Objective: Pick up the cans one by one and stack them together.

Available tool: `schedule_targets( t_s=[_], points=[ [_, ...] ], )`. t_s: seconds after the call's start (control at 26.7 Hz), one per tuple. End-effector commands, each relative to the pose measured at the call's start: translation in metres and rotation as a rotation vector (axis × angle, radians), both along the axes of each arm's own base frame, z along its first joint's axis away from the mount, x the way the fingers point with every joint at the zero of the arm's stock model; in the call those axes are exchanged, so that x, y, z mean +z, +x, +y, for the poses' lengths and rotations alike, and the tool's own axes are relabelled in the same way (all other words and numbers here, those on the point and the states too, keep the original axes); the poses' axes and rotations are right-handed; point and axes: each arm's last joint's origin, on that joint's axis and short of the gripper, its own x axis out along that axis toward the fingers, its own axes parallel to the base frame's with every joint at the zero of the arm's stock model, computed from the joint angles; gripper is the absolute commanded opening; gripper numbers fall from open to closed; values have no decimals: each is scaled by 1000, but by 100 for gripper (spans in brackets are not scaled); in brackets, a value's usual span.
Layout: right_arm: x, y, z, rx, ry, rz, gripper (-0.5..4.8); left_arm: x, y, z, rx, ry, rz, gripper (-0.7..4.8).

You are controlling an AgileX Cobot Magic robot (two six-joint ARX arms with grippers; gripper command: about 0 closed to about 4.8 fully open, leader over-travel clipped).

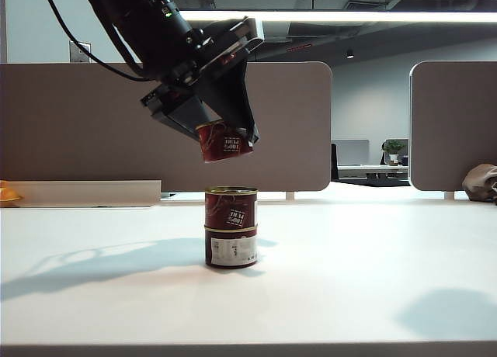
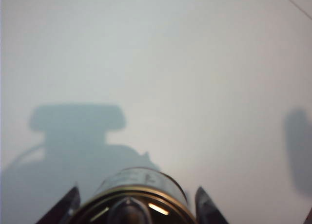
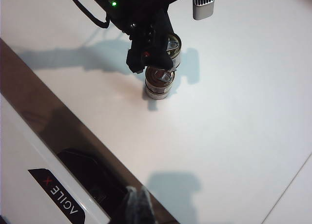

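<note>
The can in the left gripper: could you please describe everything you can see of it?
The held can is a short squat tin with a dark red label, white print and a gold pull-tab lid. It hangs tilted in the air, clamped between the fingers of the left gripper, above the two-can stack and clear of it. Only the gripper touches it.

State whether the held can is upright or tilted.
Tilted: in the left end effector, the can leans above the two stacked cans.

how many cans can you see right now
3. Two cans are stacked on the table: the bottom can and the middle can. The third can hangs tilted in the left gripper above them. None seems hidden.
</note>
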Motion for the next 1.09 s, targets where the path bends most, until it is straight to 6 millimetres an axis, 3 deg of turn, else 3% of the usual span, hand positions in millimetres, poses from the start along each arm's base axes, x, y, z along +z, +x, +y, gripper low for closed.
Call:
schedule_targets(
  t_s=[0.04,0.45,0.86,0.97,1.09],
  points=[
    [2,-1,-1,-5,15,-5,-6,-1,2,-2,-5,-10,-3,165],
    [2,-1,-2,-10,21,-2,-6,-24,4,-13,-18,44,73,165],
    [2,-1,-3,-10,22,-3,-6,-27,2,-10,-3,111,59,166],
    [2,-1,-3,-9,22,-3,-6,-27,2,-10,0,120,60,197],
    [2,-1,-3,-9,22,-3,-6,-25,3,-10,7,124,53,260]
  ],
)
